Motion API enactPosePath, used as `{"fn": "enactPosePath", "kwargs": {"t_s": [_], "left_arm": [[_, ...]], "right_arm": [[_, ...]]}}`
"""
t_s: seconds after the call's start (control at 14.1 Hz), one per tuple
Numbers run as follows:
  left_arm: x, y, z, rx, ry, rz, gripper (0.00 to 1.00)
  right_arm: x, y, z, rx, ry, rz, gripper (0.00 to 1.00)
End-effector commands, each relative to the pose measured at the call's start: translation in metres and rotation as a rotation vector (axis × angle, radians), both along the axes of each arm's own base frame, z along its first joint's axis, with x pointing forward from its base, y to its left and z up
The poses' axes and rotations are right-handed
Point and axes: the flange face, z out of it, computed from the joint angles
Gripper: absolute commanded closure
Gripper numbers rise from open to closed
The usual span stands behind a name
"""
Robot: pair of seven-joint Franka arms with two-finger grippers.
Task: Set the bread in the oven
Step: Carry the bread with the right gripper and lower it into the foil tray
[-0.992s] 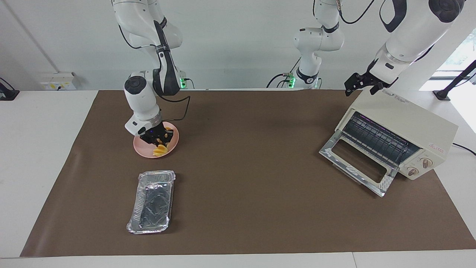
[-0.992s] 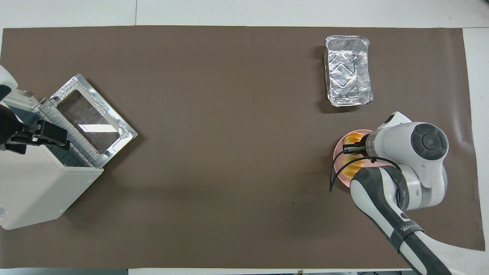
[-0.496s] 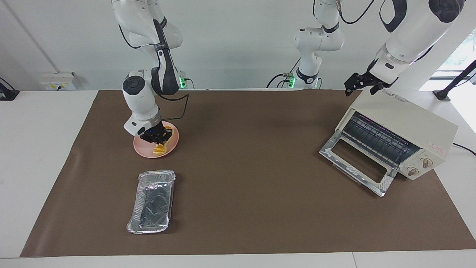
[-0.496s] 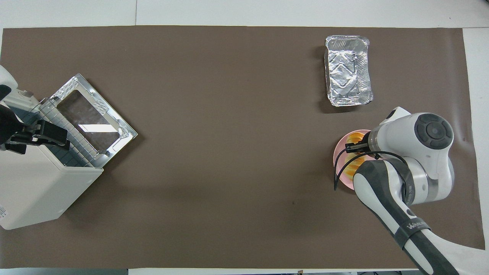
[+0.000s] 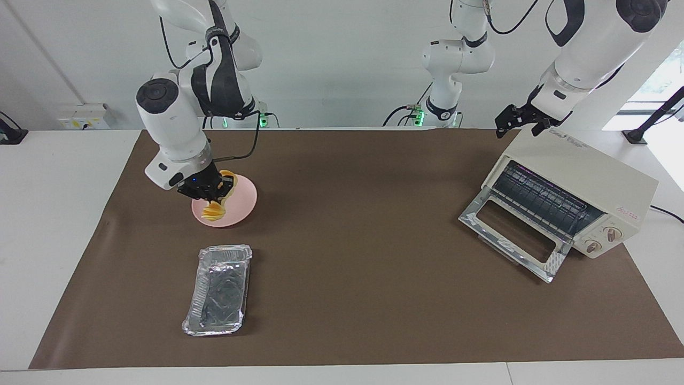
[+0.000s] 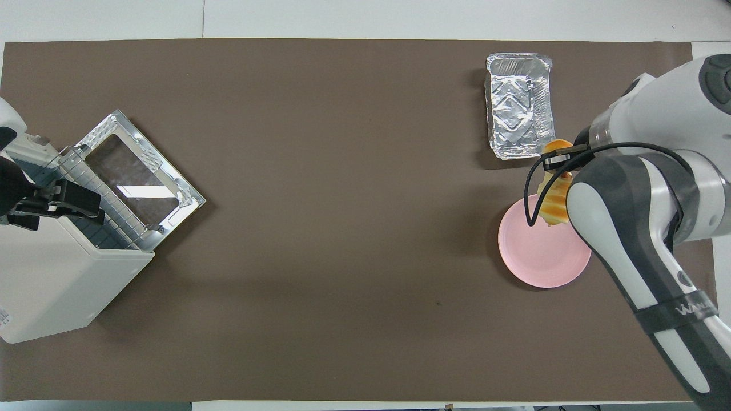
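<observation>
The right end effector (image 5: 214,188) grips the bread (image 5: 214,209) above the pink plate (image 5: 240,200); the loaf hangs roughly level, long axis near horizontal. The left end effector (image 5: 515,122), jaws spread, waits over the oven (image 5: 582,176).

Two high opposing tabletop views

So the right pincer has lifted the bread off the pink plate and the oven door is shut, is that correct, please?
Not quite: the oven door hangs open, as the facing view shows. The right pincer does hold the bread above the pink plate.
</observation>
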Motion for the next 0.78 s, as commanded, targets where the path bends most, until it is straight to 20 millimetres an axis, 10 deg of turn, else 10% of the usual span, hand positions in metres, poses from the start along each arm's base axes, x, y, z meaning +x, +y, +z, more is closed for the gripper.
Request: {"fn": "enactPosePath", "kwargs": {"t_s": [0.0,0.71], "left_arm": [[-0.005,0.002,0.004,-0.002,0.003,0.003,0.00],[-0.005,0.002,0.004,-0.002,0.003,0.003,0.00]], "right_arm": [[0.042,0.001,0.005,0.010,-0.031,0.053,1.00],[0.159,0.013,-0.083,0.007,-0.077,0.112,1.00]]}}
